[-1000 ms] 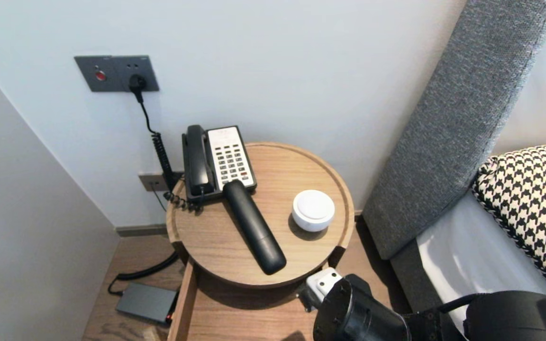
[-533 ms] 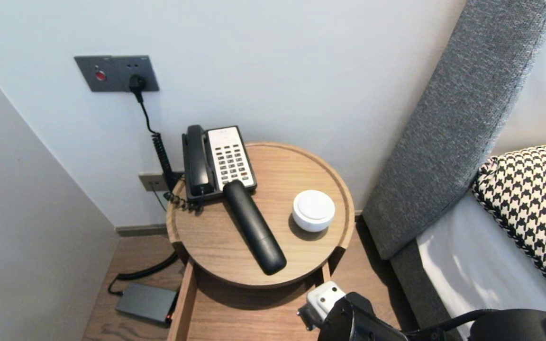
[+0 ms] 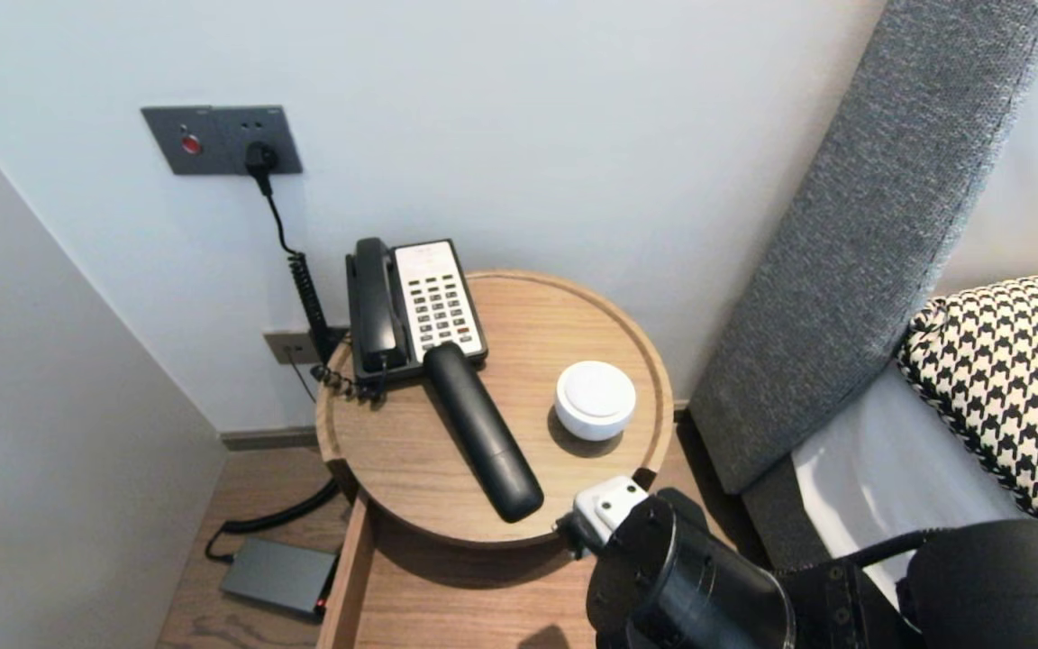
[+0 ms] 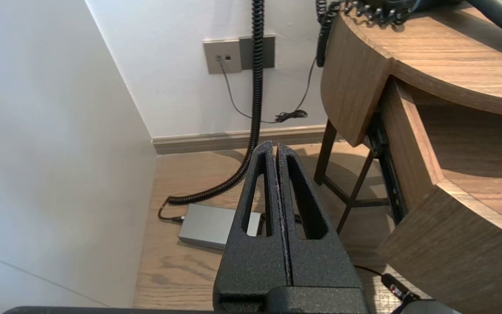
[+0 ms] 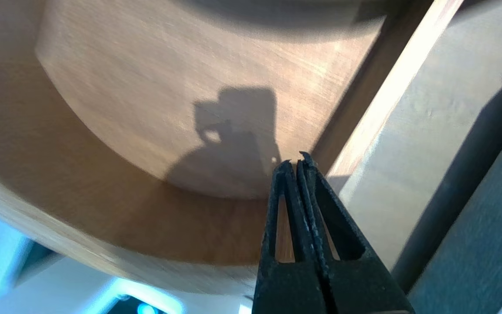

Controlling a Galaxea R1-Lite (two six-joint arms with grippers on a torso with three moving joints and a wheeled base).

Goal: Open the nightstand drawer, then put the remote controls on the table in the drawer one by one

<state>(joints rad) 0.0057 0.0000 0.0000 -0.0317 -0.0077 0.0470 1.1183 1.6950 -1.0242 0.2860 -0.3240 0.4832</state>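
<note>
At lower centre of the head view, the right gripper (image 5: pixel 295 162) hangs closed and empty over the open drawer (image 3: pixel 465 595). The remote (image 3: pixel 483 431) lies untouched on the bench (image 3: pixel 411 460) above; the left gripper (image 4: pixel 276 148), closed, is parked low beside it.

The right arm (image 3: pixel 690 586) hides part of the near rim of the counter (image 3: pixel 411 469) and part of the drawer (image 3: pixel 447 595) under it. The drawer is cut off in front of the counter. To the right of the counter, the pillow (image 3: pixel 1006 370) is cut off too. The marks on the buttons of the phone (image 3: pixel 415 306) on the counter are too small to read.
</note>
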